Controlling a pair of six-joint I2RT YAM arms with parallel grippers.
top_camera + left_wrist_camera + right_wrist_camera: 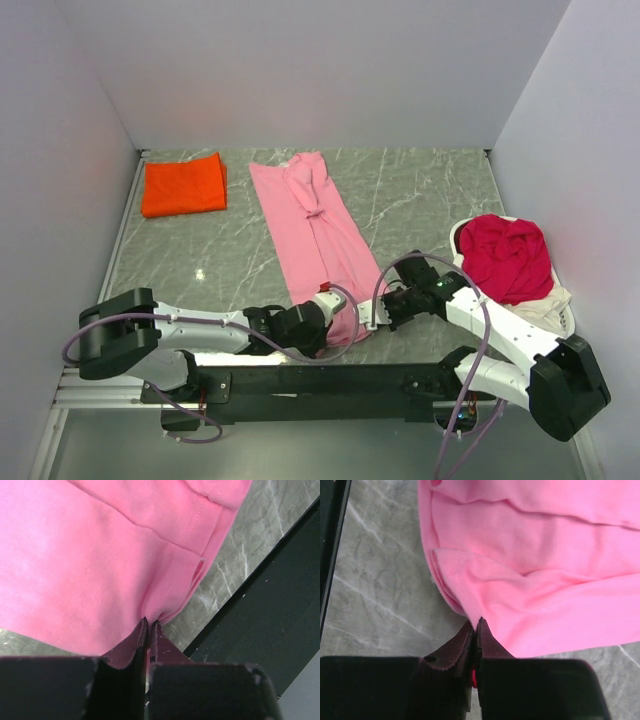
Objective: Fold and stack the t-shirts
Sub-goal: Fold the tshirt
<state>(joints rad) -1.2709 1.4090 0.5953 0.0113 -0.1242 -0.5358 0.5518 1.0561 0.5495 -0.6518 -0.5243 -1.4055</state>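
While both wrists sat low at the near edge of the table, I had the left gripper clenched on a small pinch of the light pink t-shirt, its hem puckering straight into the tips. The right gripper was likewise pinched shut on a folded corner of the same hem, just beside its partner. The black rail ran close to the right of the left gripper's tips.

Ahead of both grippers the pink shirt stretched away as a long narrow strip, sleeves folded in, lying flat on the marble. Far ahead and to the left of the left gripper lay the orange-red t-shirt, folded square. Off to the right gripper's right, the crimson t-shirt sat heaped on a cream t-shirt.

My worry was the bite: each grip looked thin, so the cloth could slide out on the lift. I also couldn't tell whether both layers were caught; if only the top one was, the strip would open up mid-fold. With the two grippers so near each other, uneven travel could skew the fold or knock the wrists together.
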